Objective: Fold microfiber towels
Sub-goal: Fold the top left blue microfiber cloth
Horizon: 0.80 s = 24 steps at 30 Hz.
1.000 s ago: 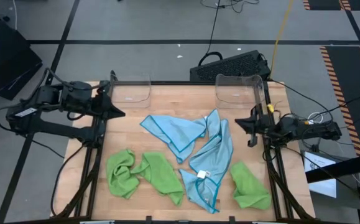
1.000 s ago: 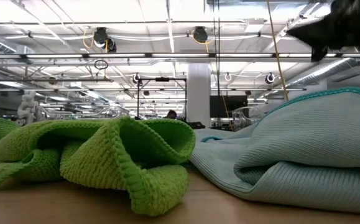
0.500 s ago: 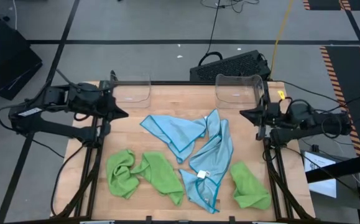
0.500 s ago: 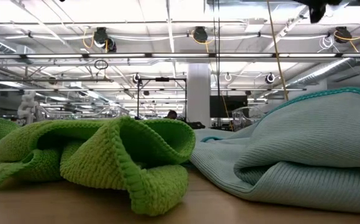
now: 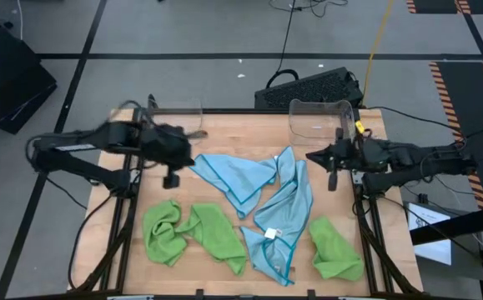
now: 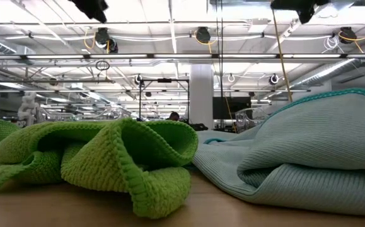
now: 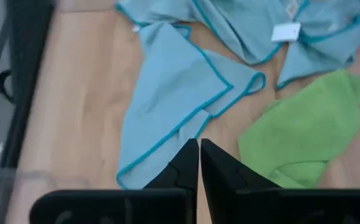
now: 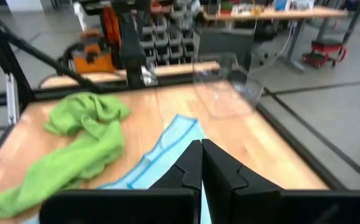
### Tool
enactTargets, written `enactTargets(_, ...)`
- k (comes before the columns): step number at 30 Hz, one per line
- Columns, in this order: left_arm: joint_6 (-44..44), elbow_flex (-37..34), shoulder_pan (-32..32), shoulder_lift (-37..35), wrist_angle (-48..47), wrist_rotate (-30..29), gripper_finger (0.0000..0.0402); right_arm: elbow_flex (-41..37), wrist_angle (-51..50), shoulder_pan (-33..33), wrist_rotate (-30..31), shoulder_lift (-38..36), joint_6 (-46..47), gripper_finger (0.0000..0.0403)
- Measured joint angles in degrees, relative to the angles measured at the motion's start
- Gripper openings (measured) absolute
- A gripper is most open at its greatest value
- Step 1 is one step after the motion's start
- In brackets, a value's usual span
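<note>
The blue towels (image 5: 262,196) lie crumpled in the middle of the table (image 5: 216,125). Green towels (image 5: 195,233) lie in the lower left, and one more green towel (image 5: 335,248) in the lower right. The left gripper (image 5: 174,158) is over the table's upper left, fingers closed, holding nothing. The right gripper (image 5: 320,156) is at the right side, closed and empty too.

Crumpled, unfolded microfiber towels (image 5: 262,200) on the table: light blue ones mid-table, lime green ones along the near edge.
</note>
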Motion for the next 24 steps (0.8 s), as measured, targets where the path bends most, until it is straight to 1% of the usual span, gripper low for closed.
enactTargets(3, 0.7, -2.8, -2.3, 3.8, 6.5, 0.0, 0.0046, -1.4, 0.1, 0.0, 0.0, 1.3, 1.5, 0.0000)
enactTargets(5, -0.2, -4.7, -3.6, 6.6, 10.4, -0.4, 0.0073, -2.5, 0.2, 0.0, 0.0, 1.8, 2.8, 0.0000)
enactTargets(7, -1.1, -6.4, -5.4, 9.6, 14.8, -2.3, 0.0105, -4.0, 0.2, 0.0, 0.0, 2.1, 4.1, 0.0000)
enactTargets(10, -1.1, -7.5, -8.0, 14.7, 18.9, -5.0, 0.0150, -6.2, 1.1, 0.0, 0.0, 2.2, 5.5, 0.0000)
enactTargets(13, -0.8, -7.5, -10.1, 20.7, 23.0, -6.0, 0.0179, -8.6, 2.8, 0.0, 0.0, 2.2, 5.7, 0.0000)
enactTargets(15, 0.2, -7.5, -11.3, 24.5, 26.4, -6.5, 0.0188, -9.5, 3.1, 0.0, 0.0, 2.2, 5.8, 0.0000)
enactTargets(19, 2.9, -7.5, -12.9, 31.1, 32.8, -8.2, 0.0189, -10.8, 3.2, 0.0, 0.0, 2.2, 5.7, 0.0000)
enactTargets(24, 5.1, -6.9, -13.7, 36.9, 37.0, -12.0, 0.0168, -12.1, 3.3, 0.0, 0.0, 2.2, 6.1, 0.0000)
